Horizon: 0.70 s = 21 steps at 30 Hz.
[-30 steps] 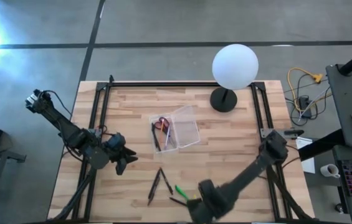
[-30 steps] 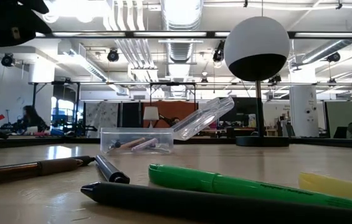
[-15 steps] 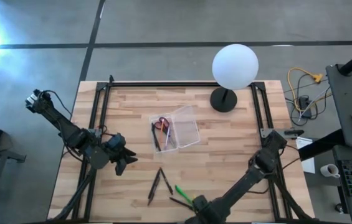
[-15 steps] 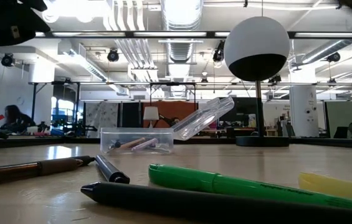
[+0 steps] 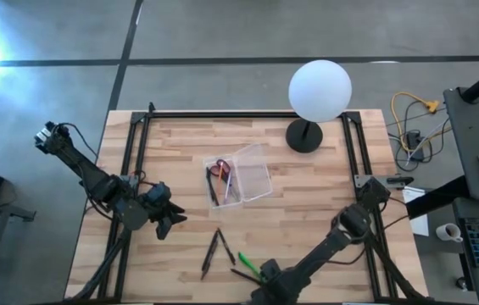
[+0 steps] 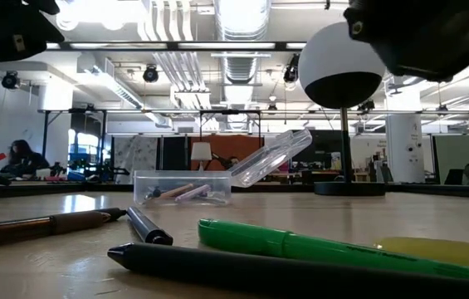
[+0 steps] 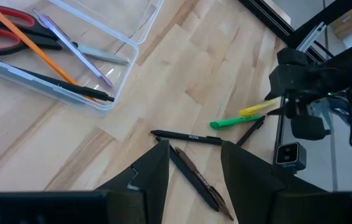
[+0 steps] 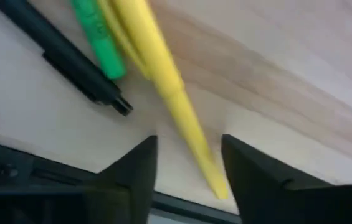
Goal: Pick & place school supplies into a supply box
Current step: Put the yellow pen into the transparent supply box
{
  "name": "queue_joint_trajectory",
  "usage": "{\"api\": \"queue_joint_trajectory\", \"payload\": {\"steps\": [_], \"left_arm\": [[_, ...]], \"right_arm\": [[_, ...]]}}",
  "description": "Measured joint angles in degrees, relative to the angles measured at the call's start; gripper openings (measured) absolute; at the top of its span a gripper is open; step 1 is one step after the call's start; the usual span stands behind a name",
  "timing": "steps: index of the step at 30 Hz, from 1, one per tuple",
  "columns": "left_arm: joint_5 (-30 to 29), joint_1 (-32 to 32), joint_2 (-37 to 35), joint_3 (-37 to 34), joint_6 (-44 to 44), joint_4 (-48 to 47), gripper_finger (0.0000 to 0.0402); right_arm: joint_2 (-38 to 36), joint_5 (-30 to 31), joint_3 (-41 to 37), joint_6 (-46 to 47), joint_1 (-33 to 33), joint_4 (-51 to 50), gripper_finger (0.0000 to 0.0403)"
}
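High view: supply box (image 5: 237,180) mid-desk, lid open, red scissors (image 5: 216,169) and few pens inside. Left pincer (image 5: 169,219) waits beside it.

Left wrist view: four pens loose near box.

Right wrist view: my right pincer (image 8: 187,163) open, empty, straddling yellow pen (image 8: 163,84).

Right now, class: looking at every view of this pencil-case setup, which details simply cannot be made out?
- Right gripper: in the high view the arm covers it; whether it grips the yellow pen is unclear.
- Yellow pen: blurred in the right wrist view, cut by the edge in the low view.
- Supply box contents: too small to count in the high view.
- Left gripper: the low view cuts it off.
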Motion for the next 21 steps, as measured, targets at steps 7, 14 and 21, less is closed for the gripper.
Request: {"api": "queue_joint_trajectory", "payload": {"steps": [7, 14, 21], "left_arm": [[0.0, 0.0, 0.0, -0.3, 0.0, 0.0, 0.0130], [0.0, 0.0, 0.0, -0.5, 0.0, 0.0, 0.0130], [0.0, 0.0, 0.1, -0.7, -0.1, 0.0, 0.0130]], "right_arm": [[-0.4, -1.1, -3.0, -8.7, -2.6, 1.5, 0.0067], [-0.5, -0.4, -4.2, -15.0, -5.3, -0.1, 0.0018], [-5.2, 12.8, -4.9, -10.4, -6.5, -3.3, 0.0015]]}}
